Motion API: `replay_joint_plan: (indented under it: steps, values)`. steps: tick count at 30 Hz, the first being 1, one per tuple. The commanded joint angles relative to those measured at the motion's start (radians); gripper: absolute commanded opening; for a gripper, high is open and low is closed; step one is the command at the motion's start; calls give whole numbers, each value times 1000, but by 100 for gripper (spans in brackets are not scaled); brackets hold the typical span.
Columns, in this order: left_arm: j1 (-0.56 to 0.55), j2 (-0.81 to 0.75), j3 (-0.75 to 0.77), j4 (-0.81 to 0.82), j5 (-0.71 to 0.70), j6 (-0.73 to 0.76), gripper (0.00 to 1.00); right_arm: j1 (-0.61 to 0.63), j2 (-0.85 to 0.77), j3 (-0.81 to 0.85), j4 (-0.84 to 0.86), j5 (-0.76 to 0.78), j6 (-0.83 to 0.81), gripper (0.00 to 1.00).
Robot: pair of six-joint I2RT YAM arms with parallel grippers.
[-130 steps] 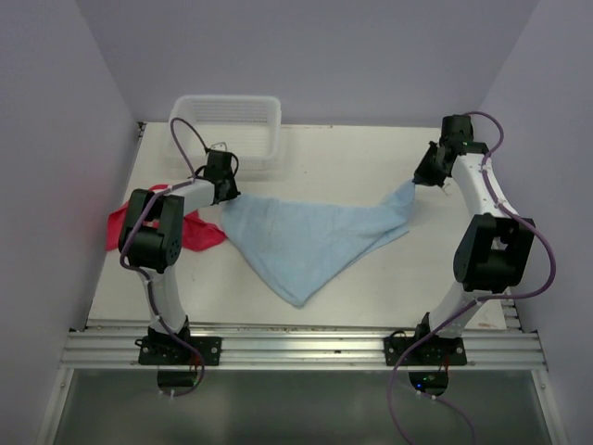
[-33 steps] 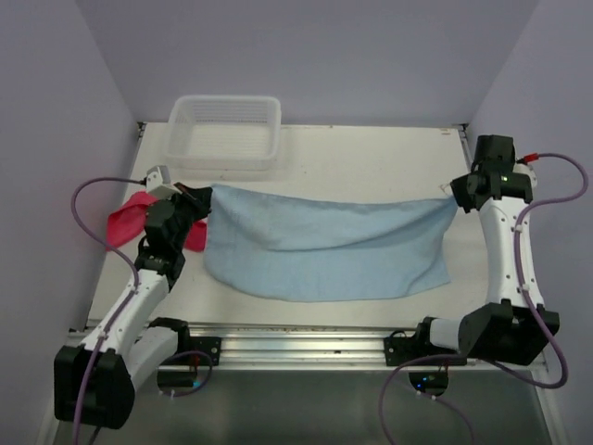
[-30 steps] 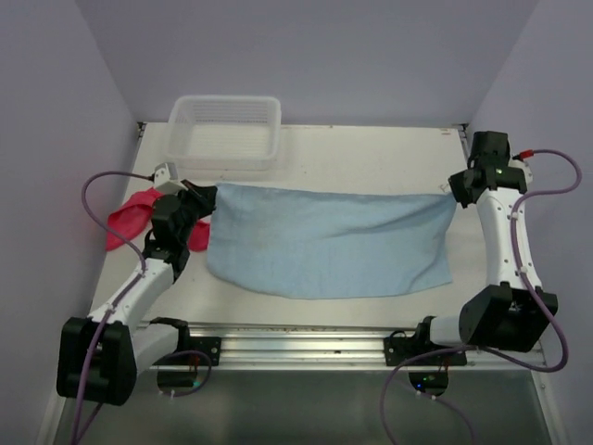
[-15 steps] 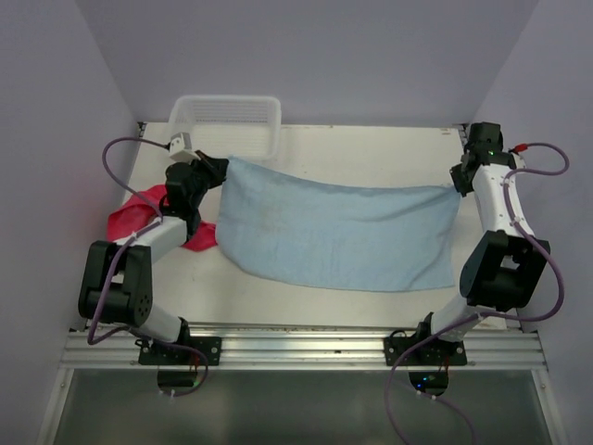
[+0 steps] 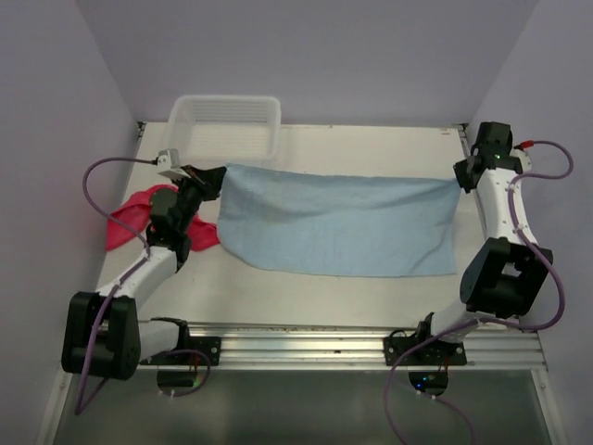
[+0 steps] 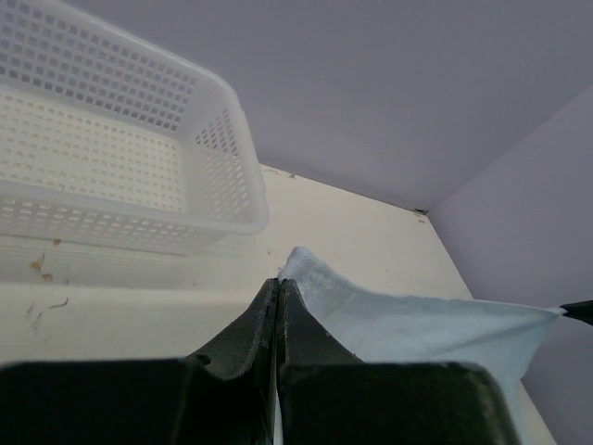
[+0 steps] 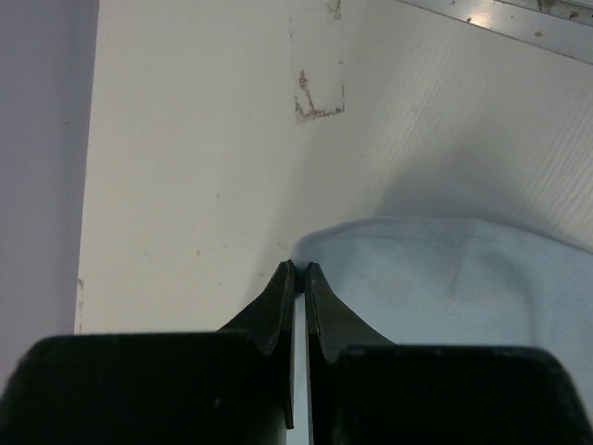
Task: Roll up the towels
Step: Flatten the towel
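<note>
One fuzzy blue towel [image 5: 338, 227], prob. flat rectangle, pinched: L claw [image 6: 279, 292], R claw [image 7: 299, 273].

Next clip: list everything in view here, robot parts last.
blue towel: one, light blue, spread across the middle of the table
red towel: one, pinkish-red, crumpled at the table's left edge, partly under the left arm
basket: one, clear-white plastic, back left of the table
table: one, off-white, under everything
left gripper: one, black, shut on the blue towel's far left corner
right gripper: one, black, shut on its far right corner
</note>
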Motion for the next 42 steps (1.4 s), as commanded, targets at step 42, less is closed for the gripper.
replay_joint_plan:
  steps: [42]
  values:
    - [-315, -117, -15, 44, -403, 196, 0, -13, -83, -50, 143, -94, -62, 0]
